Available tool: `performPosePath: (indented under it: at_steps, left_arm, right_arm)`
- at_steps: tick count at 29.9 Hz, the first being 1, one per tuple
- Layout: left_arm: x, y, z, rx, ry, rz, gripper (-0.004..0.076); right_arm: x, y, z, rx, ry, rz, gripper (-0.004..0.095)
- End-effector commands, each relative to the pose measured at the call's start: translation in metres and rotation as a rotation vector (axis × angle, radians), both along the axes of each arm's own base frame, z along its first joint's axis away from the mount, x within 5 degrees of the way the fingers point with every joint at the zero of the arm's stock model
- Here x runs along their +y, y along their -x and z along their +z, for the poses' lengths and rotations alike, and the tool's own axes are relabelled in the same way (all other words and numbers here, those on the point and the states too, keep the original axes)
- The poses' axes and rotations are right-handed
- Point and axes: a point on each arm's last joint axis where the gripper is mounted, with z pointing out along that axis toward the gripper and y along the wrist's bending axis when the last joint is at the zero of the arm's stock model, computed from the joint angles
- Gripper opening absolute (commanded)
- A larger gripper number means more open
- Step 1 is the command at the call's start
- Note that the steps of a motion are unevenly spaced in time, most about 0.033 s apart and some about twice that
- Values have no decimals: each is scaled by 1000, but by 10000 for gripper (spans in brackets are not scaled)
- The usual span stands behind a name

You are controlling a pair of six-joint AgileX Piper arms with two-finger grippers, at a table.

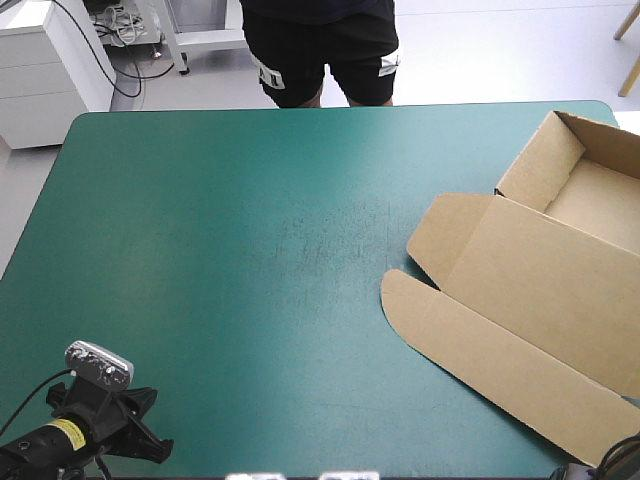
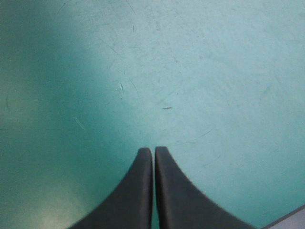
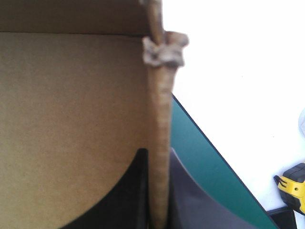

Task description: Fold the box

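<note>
The brown box (image 1: 540,290) lies at the table's right side as an open tray (image 1: 595,190) with raised walls. Its lid lies flat toward the near edge, ending in a long rounded flap (image 1: 480,350). In the right wrist view my right gripper (image 3: 157,153) is shut on the top edge of one upright box wall (image 3: 159,95), with the tray's floor (image 3: 71,129) to one side. That gripper is out of sight in the high view. My left gripper (image 2: 153,150) is shut with nothing in it, just over the bare cover at the near left corner, where its arm (image 1: 90,420) shows.
The teal-green cover (image 1: 250,250) lies bare across the left and middle of the table. The table's right edge (image 3: 214,162) runs close beside the gripped wall, with white floor and a yellow tool (image 3: 293,188) beyond it.
</note>
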Motion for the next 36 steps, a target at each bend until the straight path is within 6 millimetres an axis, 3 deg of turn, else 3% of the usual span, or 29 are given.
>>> performPosePath:
  at_steps: [1,4,9,18,22,28,32,36]
  left_arm:
    - [-2,-4,10,-58,36,-1,-8]
    - [-2,-4,10,-58,36,-1,-8]
    - [-2,-3,10,-57,36,-1,-8]
    - [-2,-3,10,-57,36,-1,-8]
    - [-2,-3,10,-57,36,-1,-8]
    - [-2,-3,10,-57,36,-1,-8]
    - [-2,-3,10,-57,36,-1,-8]
    - [-2,-3,10,-57,36,-1,-8]
  right_arm:
    - [5,10,32,-106,55,-8,-7]
    - [6,11,32,-102,43,-31,89]
    - [5,11,32,-93,54,-18,344]
    - [10,16,42,-108,76,30,367]
    - [21,24,59,-151,91,94,293]
    - [49,36,90,-312,25,199,-24]
    - [71,52,103,-358,23,240,-10]
    - [98,71,97,-335,14,297,-10]
